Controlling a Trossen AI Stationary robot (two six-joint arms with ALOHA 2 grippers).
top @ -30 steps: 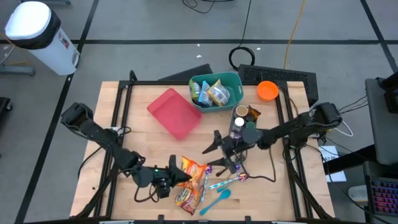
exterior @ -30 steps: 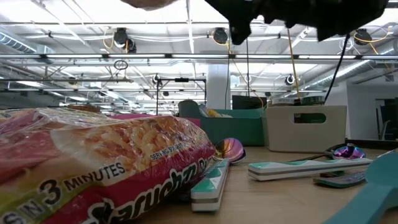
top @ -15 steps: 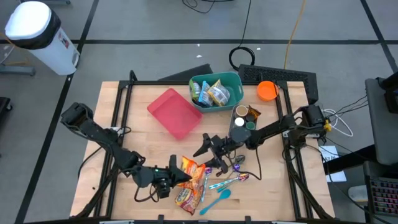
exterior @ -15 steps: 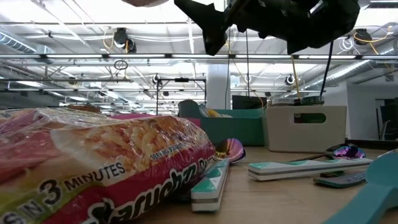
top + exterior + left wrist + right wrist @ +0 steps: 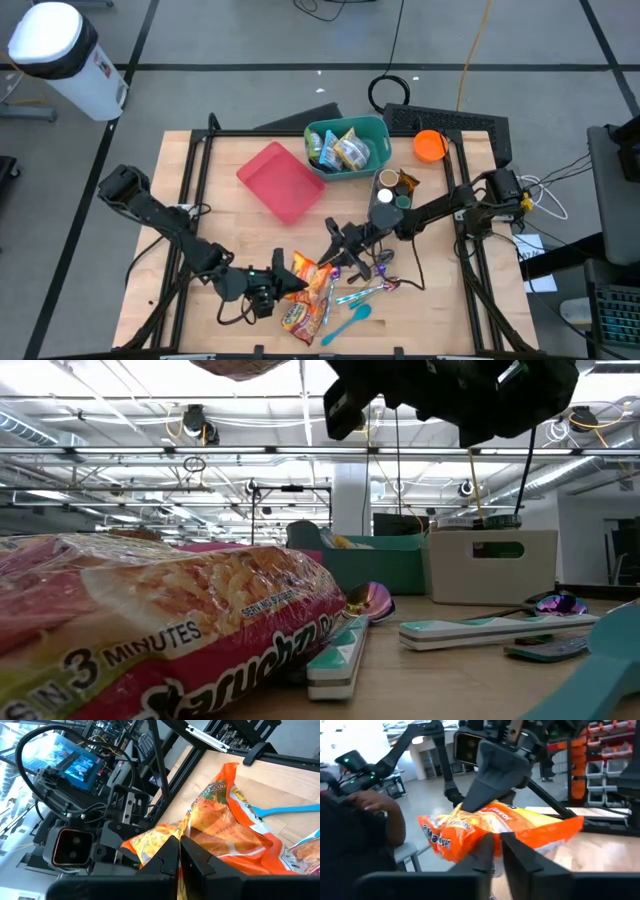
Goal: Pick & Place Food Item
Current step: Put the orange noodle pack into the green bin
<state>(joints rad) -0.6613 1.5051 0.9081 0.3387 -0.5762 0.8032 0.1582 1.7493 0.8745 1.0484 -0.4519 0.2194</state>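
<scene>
Noodle packet pinched from both ends, near the front edge of the table.

Left gripper (image 5: 283,283) is closed tight on one corner of the orange noodle packet (image 5: 310,290), as the left wrist view shows (image 5: 176,851); packet is held in the air above the wooden table (image 5: 230,215). Right gripper (image 5: 336,250) sits at the packet's opposite edge with fingers nearly together; right wrist view puts the film between its tips (image 5: 496,845), likely nipped. Risk, as judged: two arms pulling apart could tear the thin wrapper or slip a corner free. Teal bin (image 5: 346,145) and red tray (image 5: 281,180) lie side by side.
</scene>
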